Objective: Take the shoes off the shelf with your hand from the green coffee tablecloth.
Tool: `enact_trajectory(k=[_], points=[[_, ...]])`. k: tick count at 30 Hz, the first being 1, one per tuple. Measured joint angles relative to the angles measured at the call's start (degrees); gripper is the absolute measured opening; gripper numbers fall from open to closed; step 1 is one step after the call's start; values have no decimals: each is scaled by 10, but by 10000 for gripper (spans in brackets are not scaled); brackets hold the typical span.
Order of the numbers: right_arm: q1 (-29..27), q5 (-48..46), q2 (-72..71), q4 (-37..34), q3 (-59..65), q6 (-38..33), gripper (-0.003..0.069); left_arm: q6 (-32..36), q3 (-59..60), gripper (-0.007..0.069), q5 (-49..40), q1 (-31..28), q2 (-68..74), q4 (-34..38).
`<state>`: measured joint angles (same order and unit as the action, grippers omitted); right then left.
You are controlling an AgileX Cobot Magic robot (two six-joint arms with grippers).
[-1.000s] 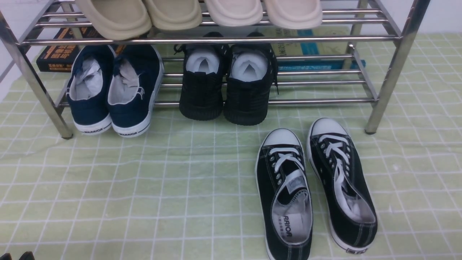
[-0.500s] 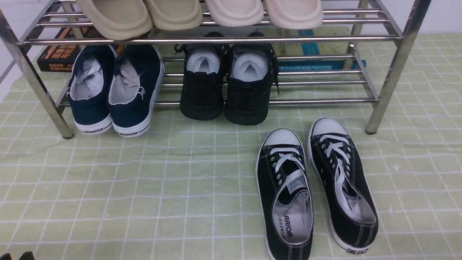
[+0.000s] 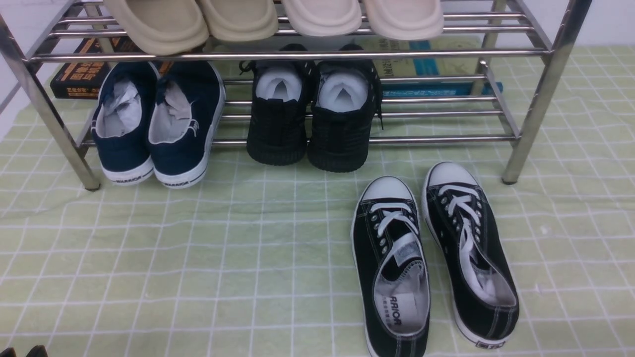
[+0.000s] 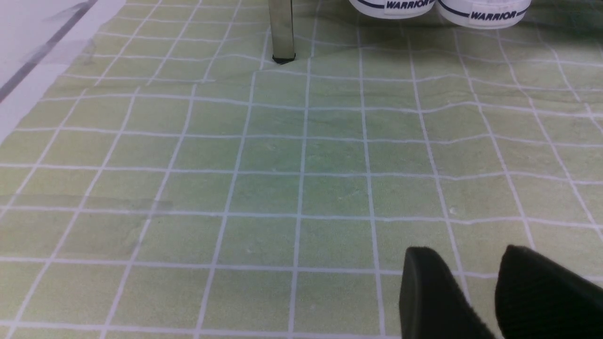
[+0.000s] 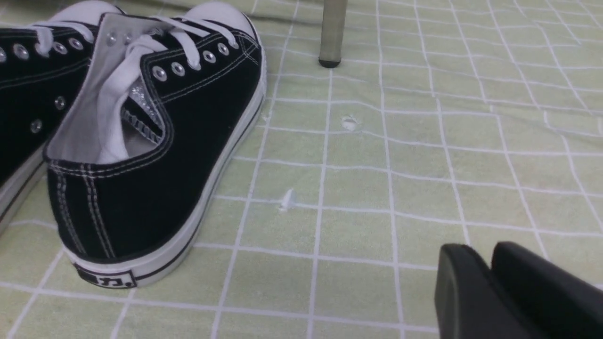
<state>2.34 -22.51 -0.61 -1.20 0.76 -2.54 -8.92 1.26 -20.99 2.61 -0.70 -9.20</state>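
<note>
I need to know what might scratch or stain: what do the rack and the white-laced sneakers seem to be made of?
Rack: shiny metal, probably steel, judging by its bright reflections. Sneakers: matte black fabric, likely canvas, with visible stitching; smooth white toe caps, probably rubber.

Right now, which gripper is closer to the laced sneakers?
Right. The right gripper hovers over cloth to the right of the sneakers; the left gripper is far to their left.

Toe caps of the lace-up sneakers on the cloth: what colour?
White, clearest in the front view.
</note>
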Motion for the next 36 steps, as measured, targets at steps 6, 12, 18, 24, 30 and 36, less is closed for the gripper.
enact_trajectory(k=[6, 12, 18, 24, 30, 36], points=[[-30, 0, 0, 1, 0, 0, 123, 0, 0, 242, 0, 0, 0, 0], [-33, 0, 0, 1, 0, 0, 129, 0, 0, 242, 0, 0, 0, 0], [-34, 0, 0, 1, 0, 0, 134, 0, 0, 242, 0, 0, 0, 0], [-34, 0, 0, 1, 0, 0, 134, 0, 0, 242, 0, 0, 0, 0], [-34, 0, 0, 1, 0, 0, 144, 0, 0, 242, 0, 0, 0, 0], [-34, 0, 0, 1, 0, 0, 153, 0, 0, 242, 0, 0, 0, 0]])
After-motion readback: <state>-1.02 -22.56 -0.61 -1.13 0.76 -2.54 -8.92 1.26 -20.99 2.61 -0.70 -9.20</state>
